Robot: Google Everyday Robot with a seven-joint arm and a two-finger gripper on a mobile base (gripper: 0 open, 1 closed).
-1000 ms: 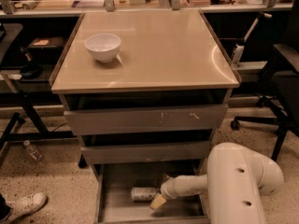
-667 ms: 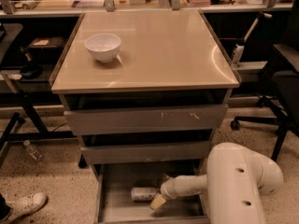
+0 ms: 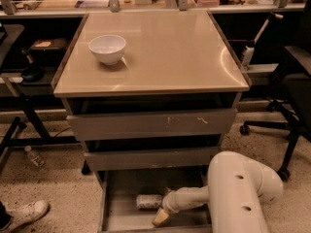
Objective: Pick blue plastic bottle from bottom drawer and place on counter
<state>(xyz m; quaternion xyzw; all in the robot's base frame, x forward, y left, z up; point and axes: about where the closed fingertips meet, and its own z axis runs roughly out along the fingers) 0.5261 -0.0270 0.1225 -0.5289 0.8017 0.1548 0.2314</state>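
Plastic, pale and translucent, wrapped in a whitish label: blue plastic bottle (image 3: pixel 148 201) lying on its side on the flat grey metal floor of the bottom drawer (image 3: pixel 121 213), which stands open beneath the glossy beige counter (image 3: pixel 165 57). Reaches low into that drawer from the right on a smooth, rounded cream arm (image 3: pixel 238 193), with the tan-tipped gripper (image 3: pixel 161 218) just beside the bottle's right end. Wide open, not clenched.

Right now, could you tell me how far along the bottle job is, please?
Done: the bottom drawer stands open. In hand: the gripper is down inside it, right beside the blue plastic bottle, which lies on its side on the drawer floor. Left: lifting it out and setting it on the counter.
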